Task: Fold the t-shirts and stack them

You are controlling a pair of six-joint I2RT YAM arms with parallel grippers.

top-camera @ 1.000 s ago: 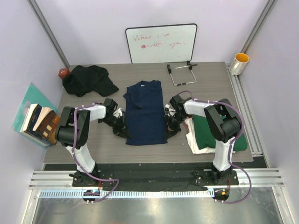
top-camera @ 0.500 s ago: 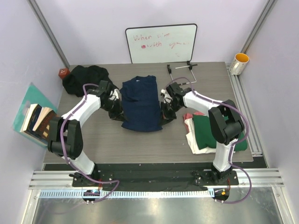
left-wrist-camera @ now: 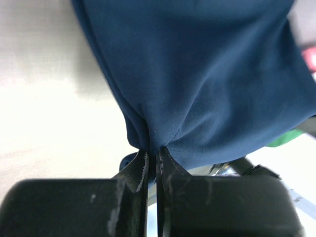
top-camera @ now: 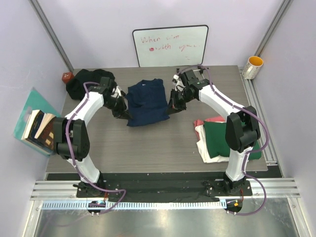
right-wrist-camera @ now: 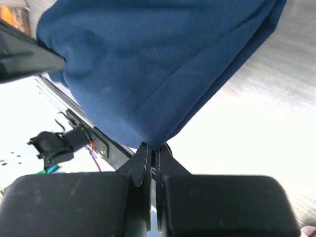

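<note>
A wide strip of bare gray table (top-camera: 148,153) is showing along the near edge, between the two arm bases and the work in the middle. On the near right, the dark green t-shirt (top-camera: 224,138) is lying folded on top of the cream-white t-shirt (top-camera: 210,153), and the pink-red t-shirt (top-camera: 200,122) is peeking out at the far side of this stack. The stack is sitting close to the right edge of the table. Beyond the left edge, some books (top-camera: 39,129) are leaning.

In the middle, the navy blue t-shirt (top-camera: 146,101) is lying with its collar pointing to the far side. The left gripper (left-wrist-camera: 152,159) is pinching the cloth at the shirt's left side, with the fingers pressed together on bunched fabric. The right gripper (right-wrist-camera: 153,150) is pinching the right side in the same way. Bare table is showing between this shirt and the stack.

Further away, the black t-shirt (top-camera: 91,84) is lying crumpled in the far left corner, just beside the left arm. The whiteboard (top-camera: 170,45) is standing at the far edge, and a mug (top-camera: 253,66) is sitting past the far right corner.
</note>
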